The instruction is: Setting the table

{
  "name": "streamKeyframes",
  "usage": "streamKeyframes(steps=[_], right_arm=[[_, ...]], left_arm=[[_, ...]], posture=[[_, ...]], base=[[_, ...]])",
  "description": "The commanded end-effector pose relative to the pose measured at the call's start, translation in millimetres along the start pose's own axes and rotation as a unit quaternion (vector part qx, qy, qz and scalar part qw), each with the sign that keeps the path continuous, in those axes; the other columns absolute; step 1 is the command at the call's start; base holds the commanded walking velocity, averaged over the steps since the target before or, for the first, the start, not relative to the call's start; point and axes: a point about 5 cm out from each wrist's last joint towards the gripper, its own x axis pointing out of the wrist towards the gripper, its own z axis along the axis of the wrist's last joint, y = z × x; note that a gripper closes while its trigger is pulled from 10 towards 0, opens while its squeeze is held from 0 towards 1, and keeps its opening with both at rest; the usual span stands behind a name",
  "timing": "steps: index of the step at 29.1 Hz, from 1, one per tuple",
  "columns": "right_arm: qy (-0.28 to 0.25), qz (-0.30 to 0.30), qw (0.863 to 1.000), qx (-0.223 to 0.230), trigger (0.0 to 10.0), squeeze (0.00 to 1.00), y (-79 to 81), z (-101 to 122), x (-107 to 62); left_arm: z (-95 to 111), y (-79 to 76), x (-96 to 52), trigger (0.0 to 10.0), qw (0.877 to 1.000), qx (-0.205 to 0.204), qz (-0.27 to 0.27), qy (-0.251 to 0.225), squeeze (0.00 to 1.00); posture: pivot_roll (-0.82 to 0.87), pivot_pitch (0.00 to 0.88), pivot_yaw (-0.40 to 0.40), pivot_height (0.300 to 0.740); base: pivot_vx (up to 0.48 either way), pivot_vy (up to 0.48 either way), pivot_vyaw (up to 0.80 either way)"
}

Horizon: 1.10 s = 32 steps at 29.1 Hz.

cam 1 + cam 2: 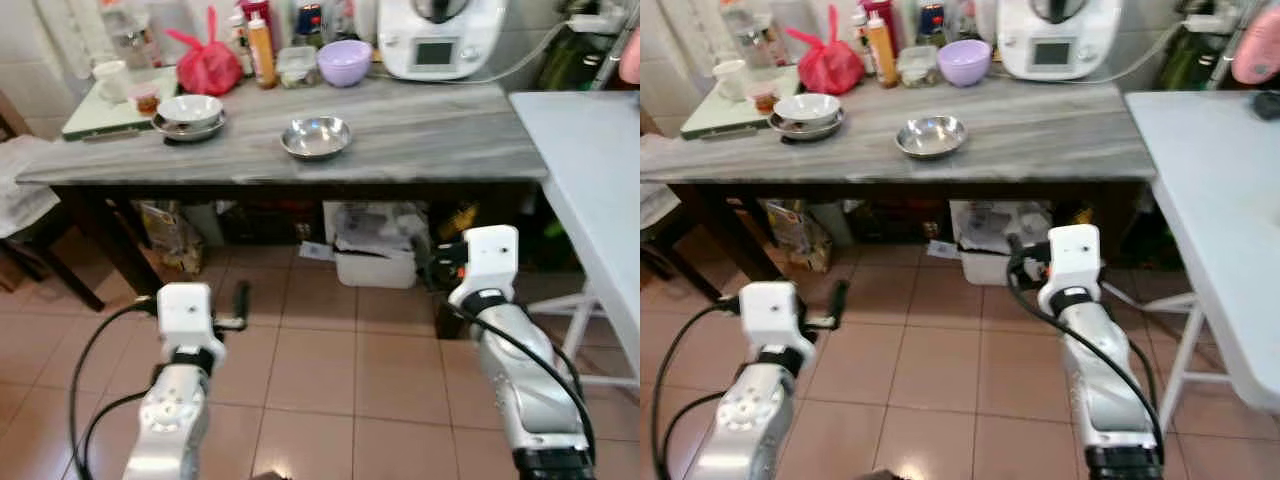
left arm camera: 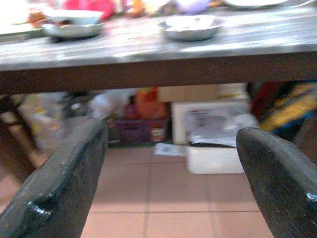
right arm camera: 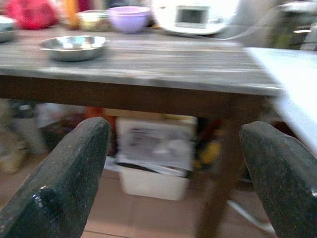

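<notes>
the steel bowl (image 1: 316,137) is taken as the landmark; it sits alone near the front edge of the grey wooden counter (image 1: 430,135). up and to its left a white bowl (image 1: 190,108) is stacked on a steel plate (image 1: 186,128), with a red bag (image 1: 207,62) behind that. behind the steel bowl a lilac bowl (image 1: 344,61) is seen, beside a white kitchen appliance (image 1: 440,38). to its right, past the counter's end, a white table (image 1: 600,190) is seen, where the dishes are presumably meant to go. nothing is held: the left gripper (image 2: 171,178) and right gripper (image 3: 173,178) are kept a little above counter height, fingers spread wide and empty. the setting is judged barely begun; every dish is left to be carried.
</notes>
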Motion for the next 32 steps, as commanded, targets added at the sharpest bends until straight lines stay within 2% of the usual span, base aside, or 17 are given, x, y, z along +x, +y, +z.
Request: streamKeyframes(steps=[1, 15, 27, 32], right_arm=[[-0.002, 0.013, 1.000, 0.005, 10.0, 0.00, 7.8, 1.4, 0.4], [-0.002, 0.013, 1.000, 0.003, 10.0, 0.00, 8.5, 2.0, 1.0], [-0.005, 0.012, 1.000, 0.001, 10.0, 0.00, 8.7, 2.9, 0.7], [-0.027, 0.015, 0.999, -0.018, 10.0, 0.00, 8.4, 9.3, 0.4]], left_arm=[[0.5, 8.7, -1.0, 10.0, 1.000, 0.012, 0.013, 0.000, 0.00], [6.2, 5.2, 2.7, 10.0, 1.000, -0.002, -0.005, -0.016, 0.00], [6.1, 1.9, 4.8, 10.0, 1.000, -0.010, -0.015, -0.016, 0.00], [7.6, 0.7, 5.7, 10.0, 1.000, -0.011, -0.018, -0.018, 0.00]], posture=[[-0.09, 0.065, 0.077, 0.740], [-0.09, 0.068, 0.075, 0.740], [-0.10, 0.068, 0.079, 0.740], [-0.10, 0.066, 0.079, 0.740]], base=[[0.000, 0.000, 0.00], [0.000, 0.000, 0.00], [0.000, -0.372, 0.00], [0.000, -0.480, 0.00]])
